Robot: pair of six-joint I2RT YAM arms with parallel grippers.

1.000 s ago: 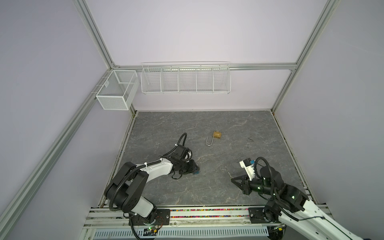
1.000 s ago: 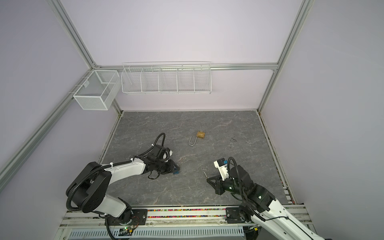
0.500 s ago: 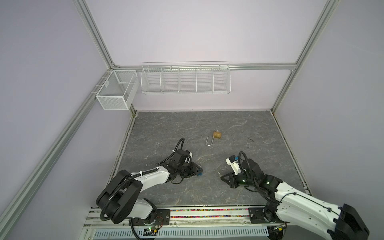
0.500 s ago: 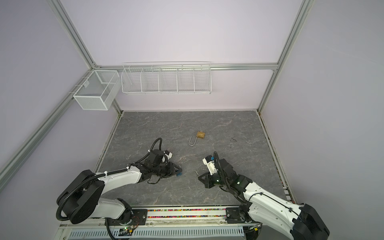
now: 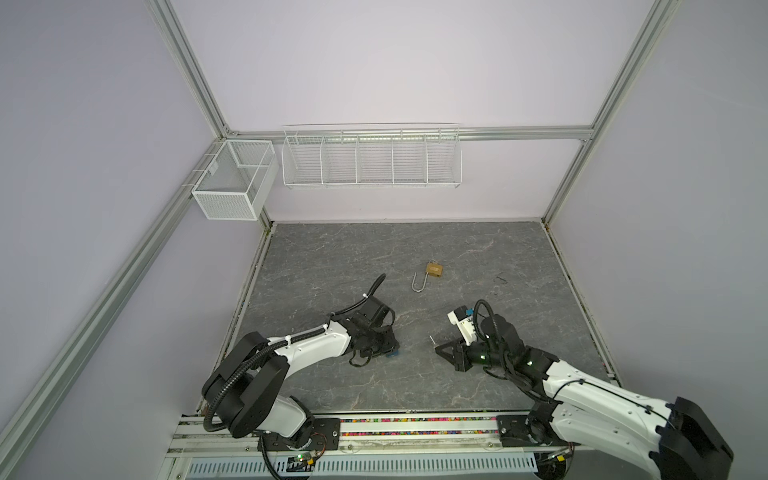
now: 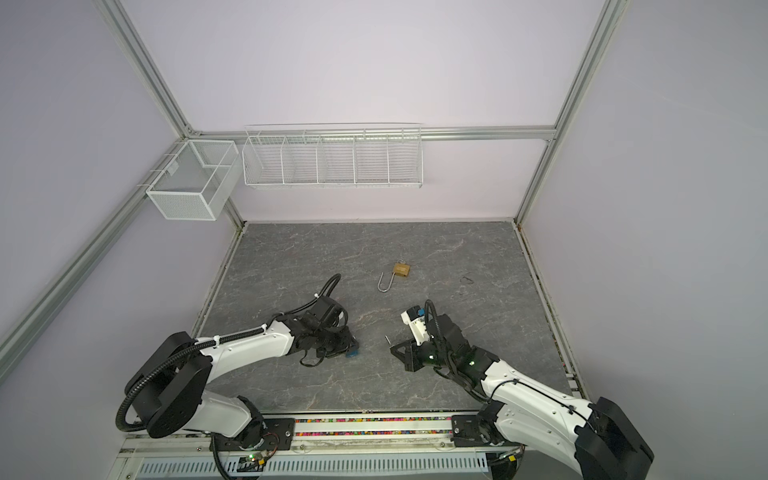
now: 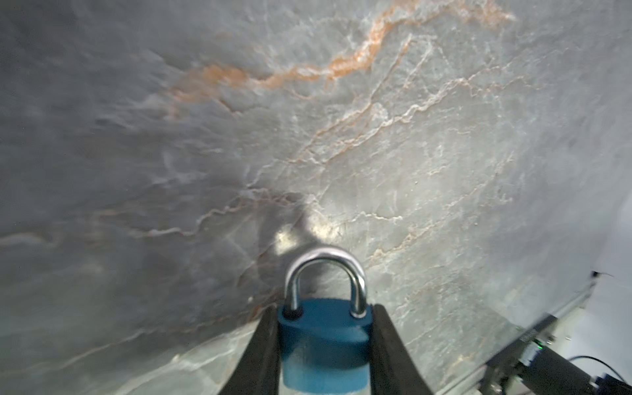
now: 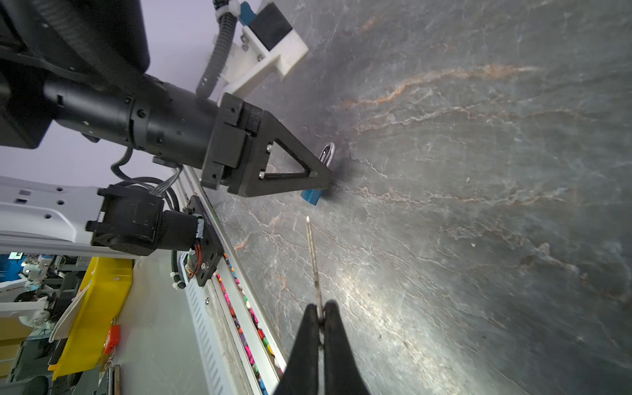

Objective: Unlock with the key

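1. The right gripper (image 8: pixel 319 309) is clenched on the key (image 8: pixel 313 260), and the blade sticks straight forward.
2. Just ahead of its tip, not touching, the left gripper (image 7: pixel 325 309) grasps the blue padlock (image 8: pixel 312 197), with the shackle pointing away from the key.
3. Farther on the table (image 5: pixel 332 257), a brass padlock (image 5: pixel 434 269) lies open.

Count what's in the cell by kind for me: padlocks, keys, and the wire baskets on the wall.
Padlocks: 2, a blue padlock in the left gripper, a brass padlock open on the table.
Keys: 1 plainly visible, the key in the right gripper.
Wire baskets: 2, a mesh basket and a long rack.
Total: 5.
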